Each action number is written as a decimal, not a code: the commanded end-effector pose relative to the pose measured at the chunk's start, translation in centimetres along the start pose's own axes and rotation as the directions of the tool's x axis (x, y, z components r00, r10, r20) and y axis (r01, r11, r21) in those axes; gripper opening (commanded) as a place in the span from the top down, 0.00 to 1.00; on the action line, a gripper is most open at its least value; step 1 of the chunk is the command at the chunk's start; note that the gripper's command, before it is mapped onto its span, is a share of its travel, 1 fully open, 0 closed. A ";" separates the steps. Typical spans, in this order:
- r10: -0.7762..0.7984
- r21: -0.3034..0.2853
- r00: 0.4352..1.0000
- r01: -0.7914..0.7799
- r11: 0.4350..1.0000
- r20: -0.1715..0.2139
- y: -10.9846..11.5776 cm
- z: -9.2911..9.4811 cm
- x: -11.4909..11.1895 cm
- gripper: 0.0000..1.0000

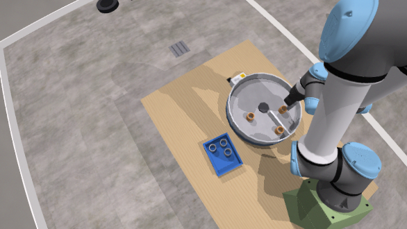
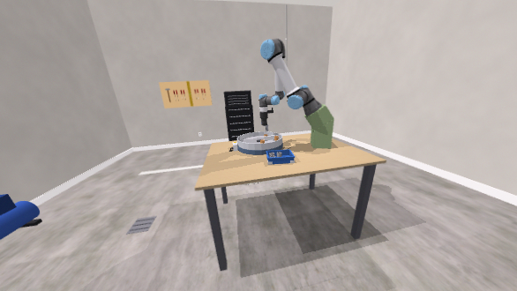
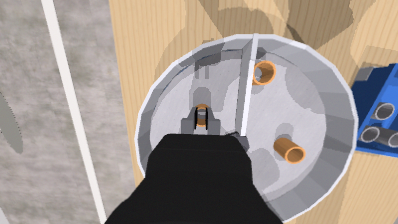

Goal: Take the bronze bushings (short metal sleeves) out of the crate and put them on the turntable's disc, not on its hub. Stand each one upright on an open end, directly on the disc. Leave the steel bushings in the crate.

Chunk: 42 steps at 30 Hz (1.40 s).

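The bronze bushing (image 1: 282,112) (image 3: 201,106) nearest my gripper stands on the turntable's disc (image 1: 248,97) (image 3: 280,112), right of the hub (image 1: 263,107) in the top view. My gripper (image 1: 289,107) (image 2: 266,129) (image 3: 201,114) is partly open and empty, just above that bushing, whose sides are partly hidden in the wrist view. A second bronze bushing (image 1: 250,119) (image 3: 284,147) stands upright left of the hub. A third (image 1: 279,132) (image 3: 271,77) stands close beside the radial bar; contact is unclear. Three steel bushings (image 1: 228,154) sit in the blue crate (image 1: 230,168) (image 2: 280,161).
The turntable's raised rim (image 1: 227,107) (image 3: 350,160) surrounds the disc. The thin bar (image 1: 278,121) (image 3: 246,95) runs from the hub to the rim, between my gripper and the third bronze bushing. A white box (image 1: 237,80) is attached outside the rim. The crate stands beside the turntable.
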<state>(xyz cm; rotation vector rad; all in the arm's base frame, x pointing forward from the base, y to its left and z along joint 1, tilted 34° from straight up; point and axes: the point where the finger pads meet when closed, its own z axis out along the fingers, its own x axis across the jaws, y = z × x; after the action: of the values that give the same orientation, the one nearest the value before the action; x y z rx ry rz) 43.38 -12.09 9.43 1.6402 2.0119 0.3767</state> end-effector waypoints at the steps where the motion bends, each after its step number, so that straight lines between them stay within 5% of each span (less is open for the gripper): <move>1: 0.001 0.000 1.000 -0.001 1.000 0.000 0.0 0.0 0.0 0.62; 9: 0.001 0.000 1.000 -0.001 1.000 0.000 0.0 0.0 0.0 0.62; 10: 0.001 0.000 1.000 -0.001 1.000 0.000 0.0 0.0 0.0 0.00; 24: 0.001 0.000 1.000 -0.001 1.000 0.000 -0.1 -1.0 0.0 0.00; 42: 0.000 -0.003 1.000 0.000 1.000 0.004 0.1 -5.8 -0.2 0.00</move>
<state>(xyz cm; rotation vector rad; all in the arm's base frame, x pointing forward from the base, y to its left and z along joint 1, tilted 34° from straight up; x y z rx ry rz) 41.14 -11.75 13.25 1.6334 1.9995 0.3714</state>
